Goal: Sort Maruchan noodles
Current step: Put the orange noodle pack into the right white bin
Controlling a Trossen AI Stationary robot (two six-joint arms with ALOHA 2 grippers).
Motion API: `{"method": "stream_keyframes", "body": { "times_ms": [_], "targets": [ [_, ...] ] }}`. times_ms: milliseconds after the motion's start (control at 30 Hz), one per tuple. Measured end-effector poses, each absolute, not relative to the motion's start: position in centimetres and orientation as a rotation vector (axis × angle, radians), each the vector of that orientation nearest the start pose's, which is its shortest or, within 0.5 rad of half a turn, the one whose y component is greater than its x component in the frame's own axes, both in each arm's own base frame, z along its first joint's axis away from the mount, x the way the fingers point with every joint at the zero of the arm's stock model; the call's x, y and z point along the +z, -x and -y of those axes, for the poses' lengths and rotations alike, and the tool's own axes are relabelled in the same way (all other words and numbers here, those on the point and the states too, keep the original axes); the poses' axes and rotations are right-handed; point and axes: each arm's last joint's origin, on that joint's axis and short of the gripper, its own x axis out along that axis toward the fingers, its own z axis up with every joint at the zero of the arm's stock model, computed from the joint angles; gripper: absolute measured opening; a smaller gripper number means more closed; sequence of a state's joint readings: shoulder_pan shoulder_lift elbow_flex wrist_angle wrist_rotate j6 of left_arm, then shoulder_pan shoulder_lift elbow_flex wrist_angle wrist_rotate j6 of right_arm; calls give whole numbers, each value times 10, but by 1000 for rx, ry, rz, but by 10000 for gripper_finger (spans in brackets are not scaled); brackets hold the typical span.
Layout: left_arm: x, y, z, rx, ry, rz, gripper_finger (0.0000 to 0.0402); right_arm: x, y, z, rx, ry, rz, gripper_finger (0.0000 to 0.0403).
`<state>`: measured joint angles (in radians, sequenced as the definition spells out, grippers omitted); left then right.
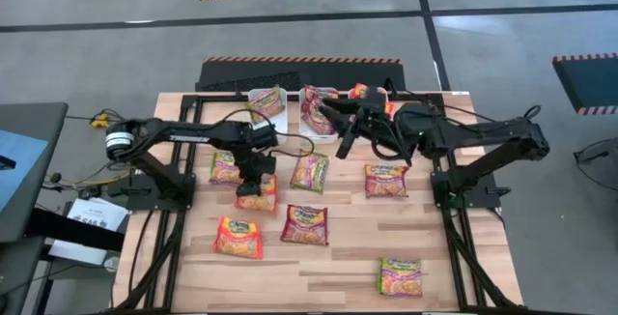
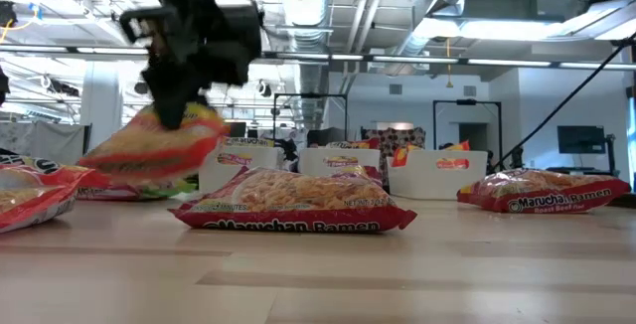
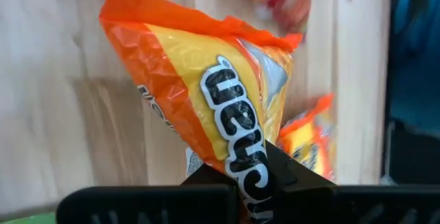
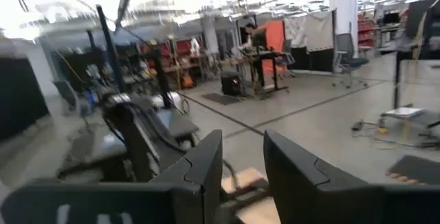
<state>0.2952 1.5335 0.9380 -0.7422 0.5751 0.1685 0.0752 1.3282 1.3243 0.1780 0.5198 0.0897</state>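
Note:
Several Maruchan noodle packets lie flat on the wooden table (image 1: 338, 257): a maroon one (image 1: 304, 224), orange ones (image 1: 238, 237), and green-trimmed ones (image 1: 401, 276). My left gripper (image 1: 253, 180) is left of the table's middle, shut on an orange-trimmed packet (image 3: 199, 80) that shows tilted in the low view (image 2: 149, 145). My right gripper (image 1: 344, 141) hangs high over the back of the table, in front of the bins. It points about level and is open, with nothing between its fingers (image 4: 206, 169). My left gripper pinches the orange-trimmed packet between its two fingers at the end nearest the gripper (image 3: 251, 165). The fingers slant down at it from above. The packet is raised and tilted, its crimped far edge (image 3: 206, 21) away from the fingers. Whether its low end touches anything, I cannot tell.
Three white bins (image 1: 267, 112) (image 1: 311, 91) (image 1: 379, 91) stand in a row at the table's far edge, with packets in them. Black frame rails (image 1: 454, 209) run along both sides of the table. Bare wood shows along the near edge.

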Motion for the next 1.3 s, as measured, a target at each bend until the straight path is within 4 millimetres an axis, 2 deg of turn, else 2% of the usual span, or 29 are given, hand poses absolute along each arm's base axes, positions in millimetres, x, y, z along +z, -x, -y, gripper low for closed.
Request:
{"method": "stream_keyframes", "body": {
  "times_ms": [133, 300, 400, 667, 867, 1033, 1167, 1300],
  "targets": [
    [217, -263, -64, -273, 461, -1109, 0, 445, -279, -5, -453, -26, 184, 134],
    [251, -264, -64, -202, 469, -969, 0, 458, -261, -10, -455, 210, 175, 134],
    [271, -265, -66, -163, 438, -864, 0, 462, -254, -13, -447, 258, 176, 134],
    [307, -267, -67, 31, 287, -732, 0, 452, -227, -9, -417, 80, 12, 134],
    [320, -271, -66, 65, 224, -680, 0, 432, -223, -14, -403, -90, -153, 149],
    [325, -273, -63, 83, 120, -668, 0, 412, -236, -17, -427, -173, -270, 192],
    [326, -276, -58, 68, 24, -652, 0, 400, -256, -16, -419, -199, -311, 222],
    [328, -279, -52, 34, -65, -627, 0, 381, -283, -14, -387, -222, -369, 232]
  ]
}}
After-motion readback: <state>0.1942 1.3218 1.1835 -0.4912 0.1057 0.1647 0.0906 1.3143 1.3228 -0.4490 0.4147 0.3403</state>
